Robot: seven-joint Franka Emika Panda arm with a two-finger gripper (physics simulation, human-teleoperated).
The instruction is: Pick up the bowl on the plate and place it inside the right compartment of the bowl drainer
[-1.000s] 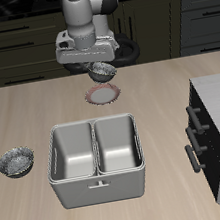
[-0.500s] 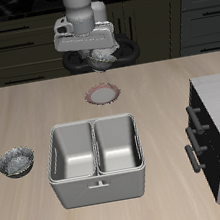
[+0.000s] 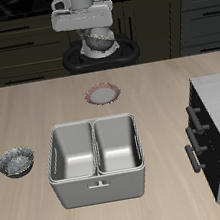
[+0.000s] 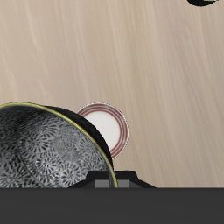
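Pincer (image 3: 97,45) gripping bowl (image 3: 95,44) above plate (image 3: 103,93), fingertips hidden

A grey bowl (image 4: 44,149) with a speckled silvery inside is shown; a white plate (image 4: 105,129) is rimmed reddish-brown; the table (image 3: 162,103) is pale wood-grained.

I have lifted my two-finger gripper (image 3: 97,45) and its small speckled grey bowl (image 3: 98,44) higher above the white, red-rimmed plate (image 3: 103,93).
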